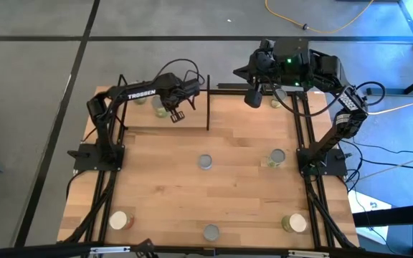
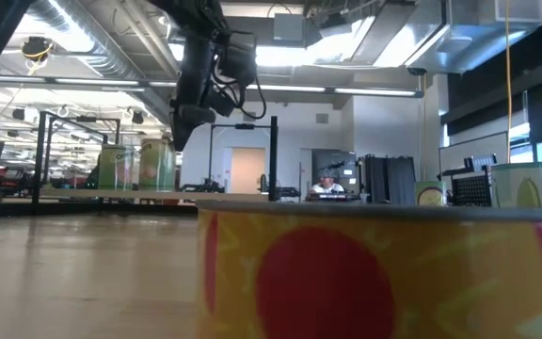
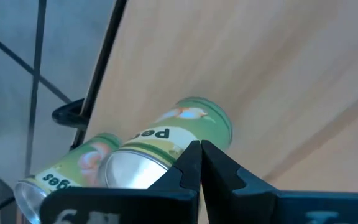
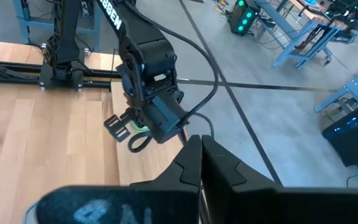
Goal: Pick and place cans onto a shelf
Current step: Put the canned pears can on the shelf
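Over the shelf [image 1: 165,120], left jaws [image 3: 199,163]: closed, empty, tips just above two cans [image 3: 185,127] standing on its board.
Right jaws [image 4: 199,163]: closed, empty, raised beyond the tabletop's [image 1: 192,186] far edge.
Other cans [image 1: 205,162]: scattered on the tabletop.

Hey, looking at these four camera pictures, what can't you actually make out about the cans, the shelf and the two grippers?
- Shelf cans, high view: mostly hidden under the left gripper; their count is clearer in the left wrist view.
- Nearest can, low view: cut off by the bottom edge and blurred, label unreadable.
- Can labels, left wrist view: wording partly covered by the shut fingers.
- Right gripper, right wrist view: shut, over floor beyond the table.
- Shelf, low view: board surface unseen edge-on.
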{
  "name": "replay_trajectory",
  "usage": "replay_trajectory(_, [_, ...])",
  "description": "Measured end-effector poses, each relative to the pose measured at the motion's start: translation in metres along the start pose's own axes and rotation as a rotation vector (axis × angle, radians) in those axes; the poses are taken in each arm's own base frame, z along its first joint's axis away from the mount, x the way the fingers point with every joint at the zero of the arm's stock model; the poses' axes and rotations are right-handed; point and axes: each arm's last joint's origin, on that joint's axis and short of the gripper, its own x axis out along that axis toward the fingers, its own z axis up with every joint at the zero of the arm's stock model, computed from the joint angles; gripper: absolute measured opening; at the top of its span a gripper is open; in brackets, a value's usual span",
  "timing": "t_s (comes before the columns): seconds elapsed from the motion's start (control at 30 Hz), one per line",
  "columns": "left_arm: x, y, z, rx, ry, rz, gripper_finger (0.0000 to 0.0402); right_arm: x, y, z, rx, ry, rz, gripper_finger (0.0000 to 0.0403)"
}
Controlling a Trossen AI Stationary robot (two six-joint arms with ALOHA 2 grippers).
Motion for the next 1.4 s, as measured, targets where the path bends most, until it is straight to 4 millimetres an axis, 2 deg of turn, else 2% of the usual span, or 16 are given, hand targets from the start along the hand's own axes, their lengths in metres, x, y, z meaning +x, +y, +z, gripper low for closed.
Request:
replay_trajectory(0.1, [-0.003, 0.004, -0.002, -0.011, -0.009, -0.017, 0.0000, 0.000, 0.000, 0.000, 0.000, 0.001, 0.000, 0.0007])
replay_trajectory(0.3, [-0.037, -0.001, -0.016, -0.026, -0.075, -0.133, 0.0000, 0.000, 0.000, 0.000, -0.001, 0.001, 0.001, 0.0007])
replay_trajectory(0.5, [-0.049, -0.002, -0.044, -0.069, 0.108, -0.119, 0.0000, 0.000, 0.000, 0.000, -0.002, 0.001, 0.009, 0.0007])
replay_trajectory(0.7, [-0.037, -0.001, -0.046, -0.091, 0.147, -0.109, 0.0000, 0.000, 0.000, 0.000, -0.003, 0.001, 0.010, 0.0007])
replay_trajectory(0.87, [-0.013, 0.000, -0.045, -0.117, 0.188, -0.103, 0.0000, 0.000, 0.000, 0.000, -0.003, 0.001, 0.010, 0.0007])
replay_trajectory(1.03, [0.002, 0.005, -0.046, -0.129, 0.182, -0.031, 0.0000, 0.000, 0.000, 0.000, -0.003, 0.001, 0.010, 0.0007])
replay_trajectory(1.4, [0.006, 0.010, -0.037, -0.123, 0.102, -0.041, 0.0000, 0.007, 0.003, -0.003, -0.004, 0.023, 0.016, 0.0007])
